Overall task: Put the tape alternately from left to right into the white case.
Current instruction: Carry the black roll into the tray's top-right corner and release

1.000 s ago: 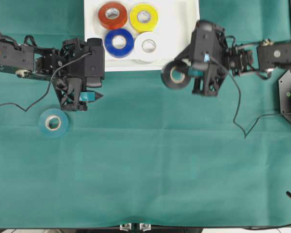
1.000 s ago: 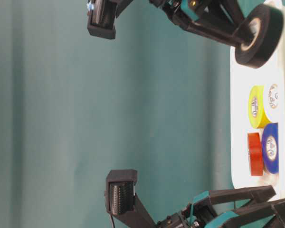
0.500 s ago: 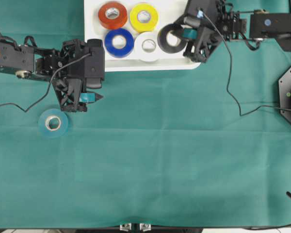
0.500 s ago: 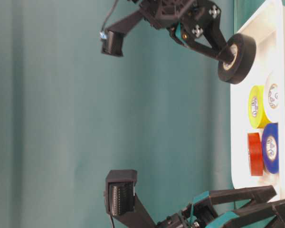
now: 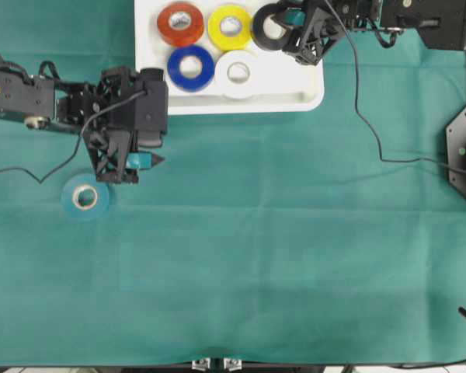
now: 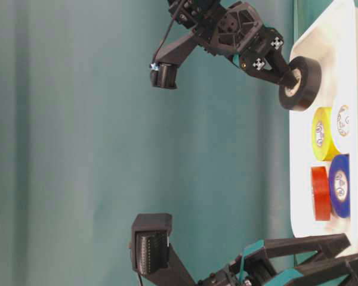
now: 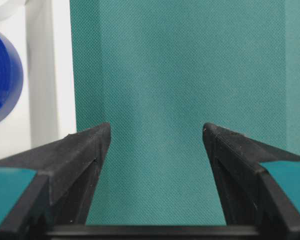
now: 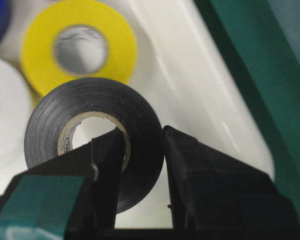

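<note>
The right hand (image 5: 286, 29), clenched on the black roll (image 5: 267, 26) through its core, has carried it from the desk (image 5: 256, 233) over the case (image 5: 314, 97), beside the yellow roll (image 5: 231, 26). The left hand (image 5: 144, 159) waits released near the teal roll (image 5: 85, 196), the last outside.

Print on black tape (image 8: 92, 140) core, too blurred to read.
</note>
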Motion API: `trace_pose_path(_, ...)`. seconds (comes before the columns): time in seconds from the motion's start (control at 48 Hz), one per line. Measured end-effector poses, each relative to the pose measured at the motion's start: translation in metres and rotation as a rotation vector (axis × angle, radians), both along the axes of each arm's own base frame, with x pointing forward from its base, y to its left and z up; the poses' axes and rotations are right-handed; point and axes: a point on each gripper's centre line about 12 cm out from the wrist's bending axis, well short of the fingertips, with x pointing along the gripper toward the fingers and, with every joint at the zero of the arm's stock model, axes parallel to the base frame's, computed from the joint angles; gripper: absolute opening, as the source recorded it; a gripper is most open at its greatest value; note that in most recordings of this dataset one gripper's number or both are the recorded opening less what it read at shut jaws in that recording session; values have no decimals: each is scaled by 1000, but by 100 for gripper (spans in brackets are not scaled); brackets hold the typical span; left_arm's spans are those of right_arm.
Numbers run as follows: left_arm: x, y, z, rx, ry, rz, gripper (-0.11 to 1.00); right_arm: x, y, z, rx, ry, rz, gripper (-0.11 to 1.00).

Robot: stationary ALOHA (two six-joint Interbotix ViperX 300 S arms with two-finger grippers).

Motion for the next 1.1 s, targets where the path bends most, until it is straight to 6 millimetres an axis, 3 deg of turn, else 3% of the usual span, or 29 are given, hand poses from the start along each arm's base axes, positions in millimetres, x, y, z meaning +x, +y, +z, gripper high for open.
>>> trace_pose_path(0.167,0,-1,0,-2,0,1,93,-8,-14,-5,-1,15,-33,24)
trace_pose_path(0.667,0,-1,0,-1,0,-2,93,-7,-13,-6,-16,28,-14,24)
trace_pose_path(0.708,0,-1,0,-2,0,-1,93,-8,-13,-6,-16,28,-12,31)
trace_pose_path(0.896,0,-2,0,-2,0,-2,93,-8,-13,-6,-16,28,-14,81)
trace_pose_path(1.104,0,-2,0,-1,-2,-3,93,-8,-13,-6,-14,25,-15,81)
